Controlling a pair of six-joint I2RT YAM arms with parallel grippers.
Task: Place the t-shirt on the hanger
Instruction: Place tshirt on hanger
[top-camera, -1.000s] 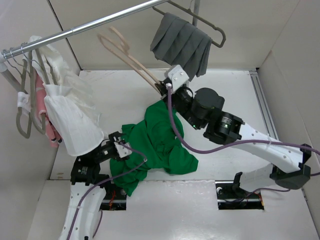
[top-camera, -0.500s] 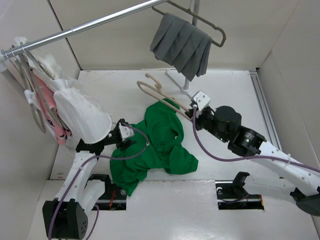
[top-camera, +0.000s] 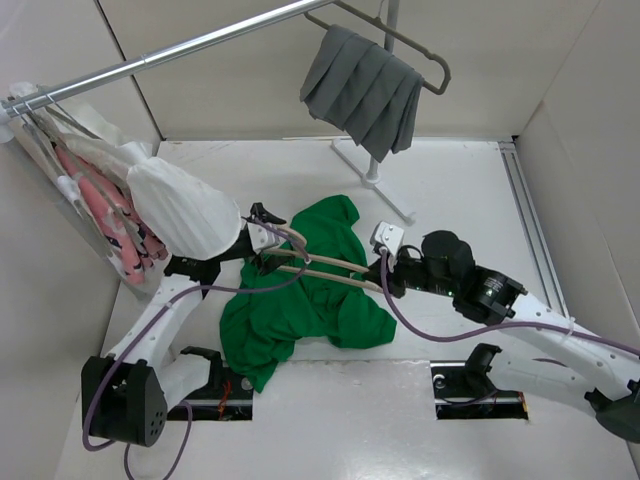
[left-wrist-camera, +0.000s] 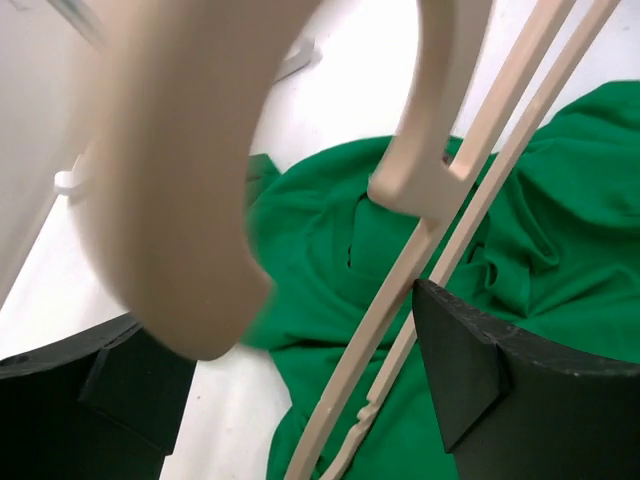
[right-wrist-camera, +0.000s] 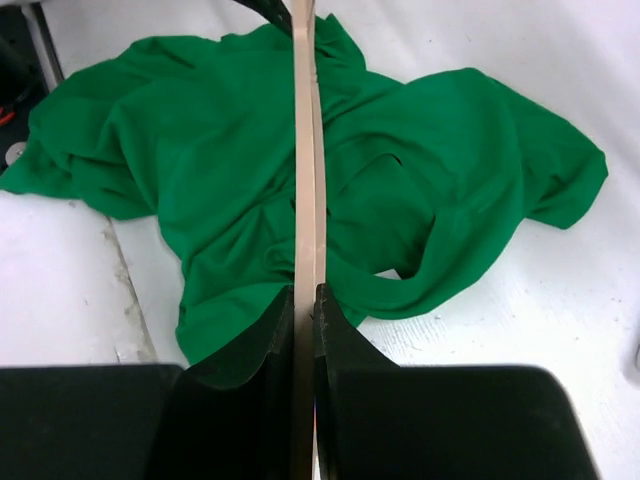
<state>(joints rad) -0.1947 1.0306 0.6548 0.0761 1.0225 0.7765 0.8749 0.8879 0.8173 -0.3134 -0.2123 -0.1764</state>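
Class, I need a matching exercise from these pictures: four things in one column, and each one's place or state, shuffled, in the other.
1 t-shirt
2 hanger
3 grey pleated cloth
4 white garments

A hanging at the far left
B clamped by the right gripper
C crumpled on the table
D hanging high at the back

Pairs: 1-C, 2-B, 3-D, 4-A
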